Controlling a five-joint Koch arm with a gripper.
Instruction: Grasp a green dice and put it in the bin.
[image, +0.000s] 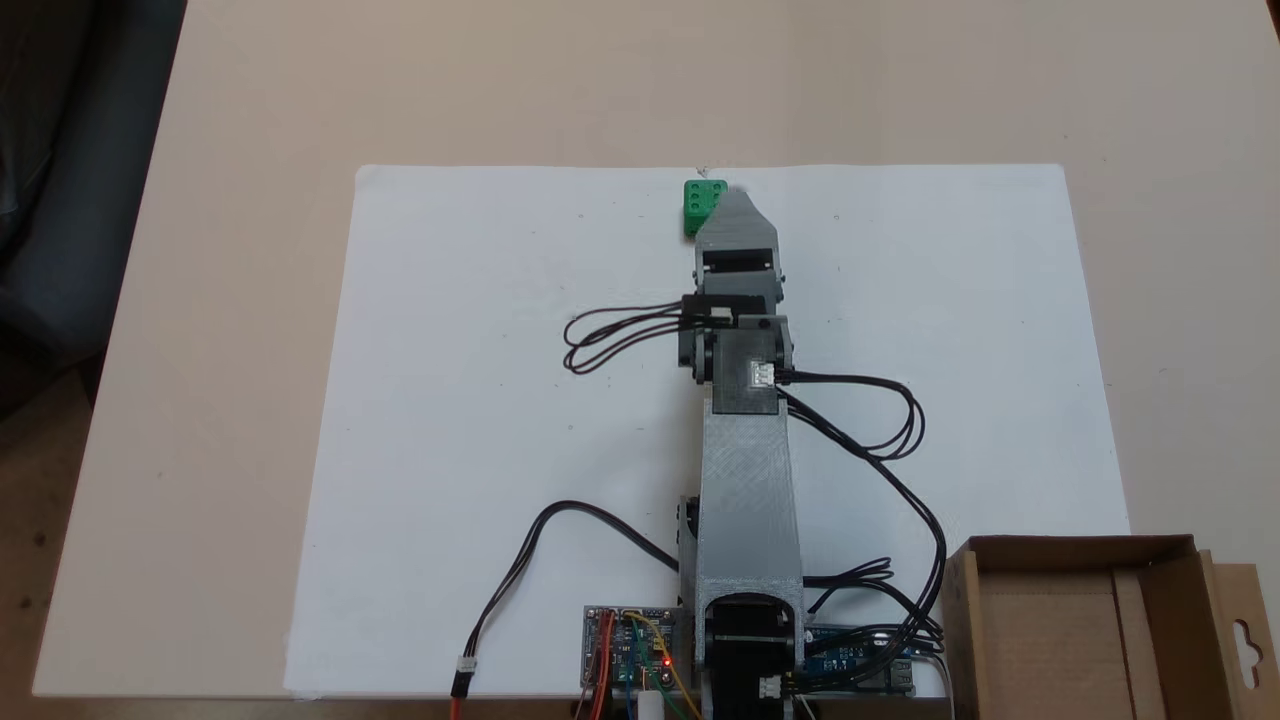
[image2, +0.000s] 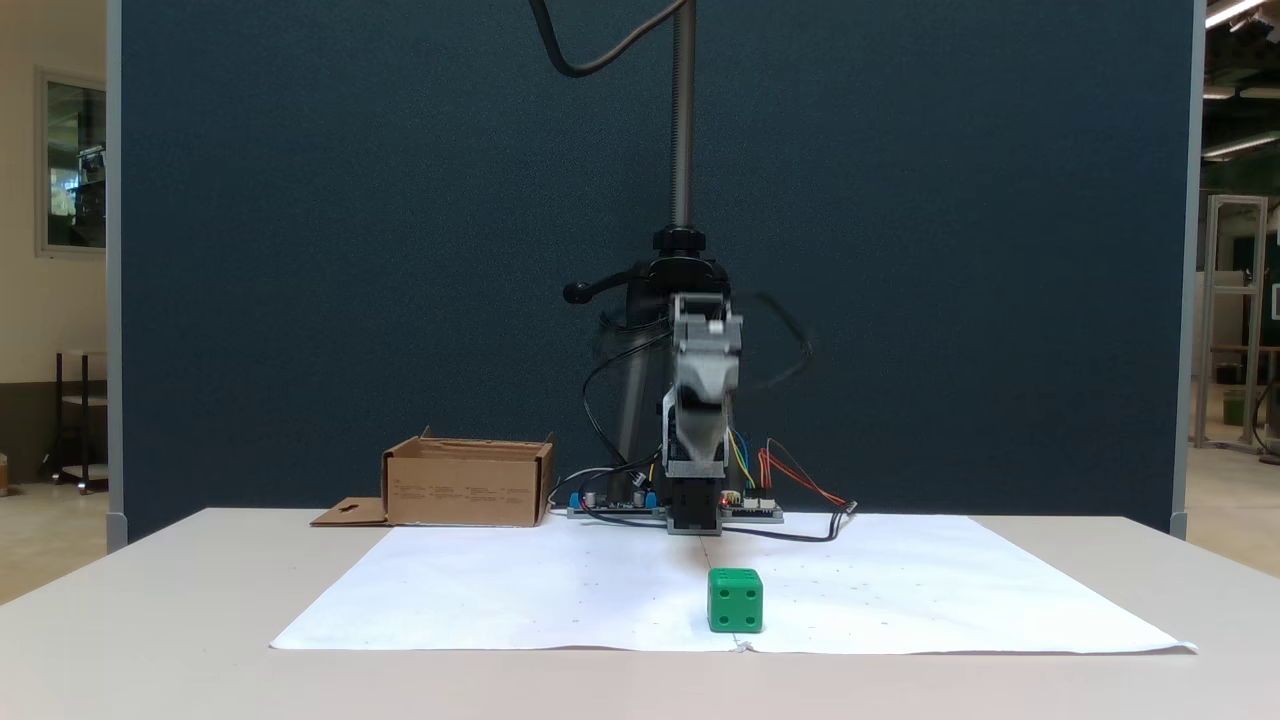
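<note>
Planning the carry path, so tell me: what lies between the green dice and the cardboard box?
In both fixed views, mostly bare white paper lies between the green dice and the box, with the arm's base off to one side.

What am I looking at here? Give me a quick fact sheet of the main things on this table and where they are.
Arm: grey hobby arm, stretched across the sheet toward the cube
Gripper: tip above and beside the cube from overhead; raised well off the table in the front view; open or shut cannot be told
Cube: green dice, resting on the paper near its far edge from the arm's base
Box: cardboard bin, open-topped, beside the arm's base
Surface: white paper sheet on a beige table
Electronics: circuit boards and wires at the base
</note>
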